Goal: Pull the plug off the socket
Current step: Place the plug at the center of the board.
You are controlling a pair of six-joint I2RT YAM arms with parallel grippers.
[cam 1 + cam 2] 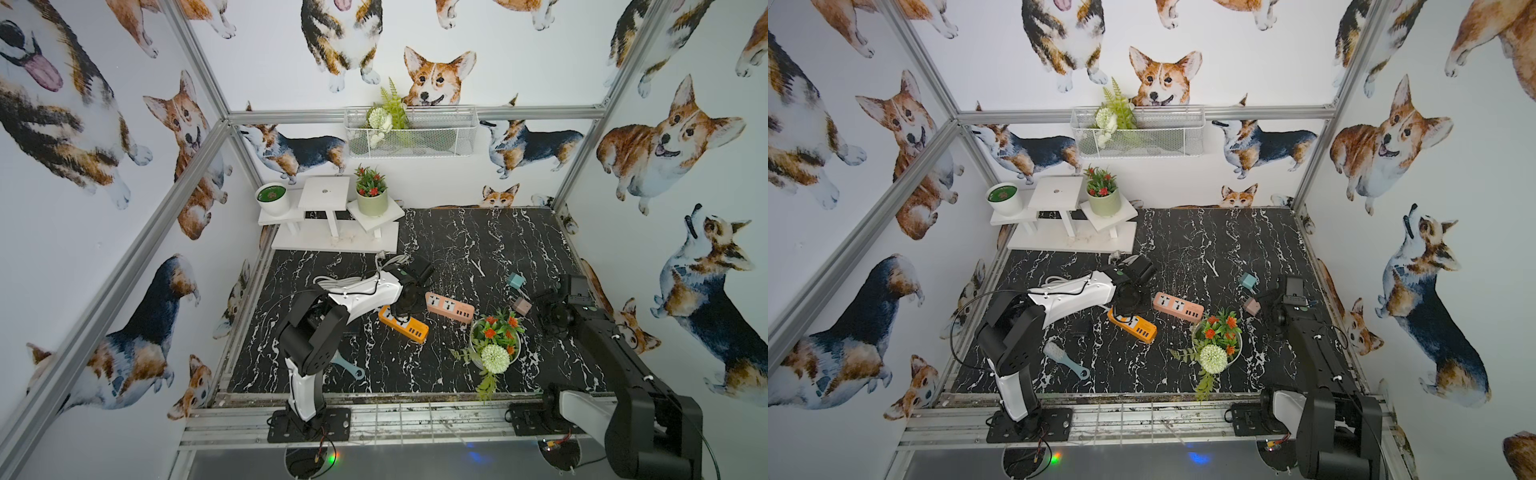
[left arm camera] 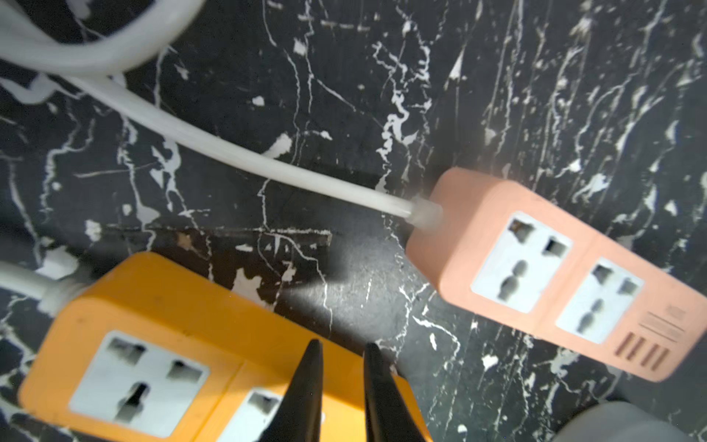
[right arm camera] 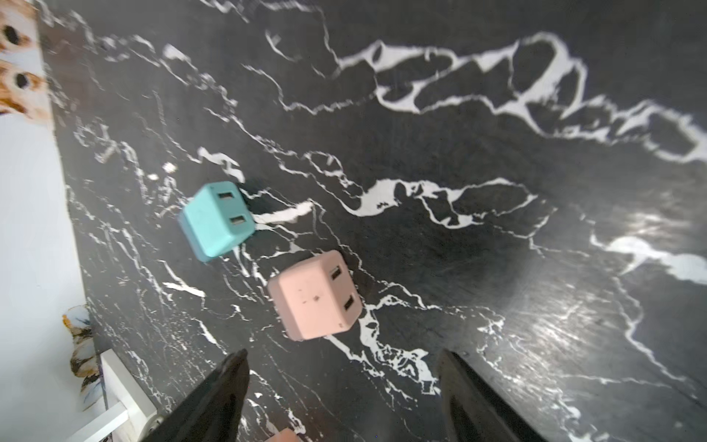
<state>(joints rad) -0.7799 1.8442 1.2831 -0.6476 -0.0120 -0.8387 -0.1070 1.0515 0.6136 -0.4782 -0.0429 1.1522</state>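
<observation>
Right gripper [image 3: 344,354] wide open, empty, just above pink plug [image 3: 313,296], which lies loose on table [image 3: 497,229] beside teal plug [image 3: 216,220]; visible sockets [image 2: 520,264] bare. Left gripper [image 2: 340,344] slightly open over orange strip [image 2: 160,306]. Lift right straight up, don't nudge plug

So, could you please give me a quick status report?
Left gripper slightly open, over orange strip. Right gripper open, empty, by pink plug. Pink plug and teal plug loose on table; visible sockets empty. Nothing blocking.

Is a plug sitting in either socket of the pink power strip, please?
No: in the left wrist view, both white sockets on the pink power strip show bare open holes with nothing plugged in.
</observation>
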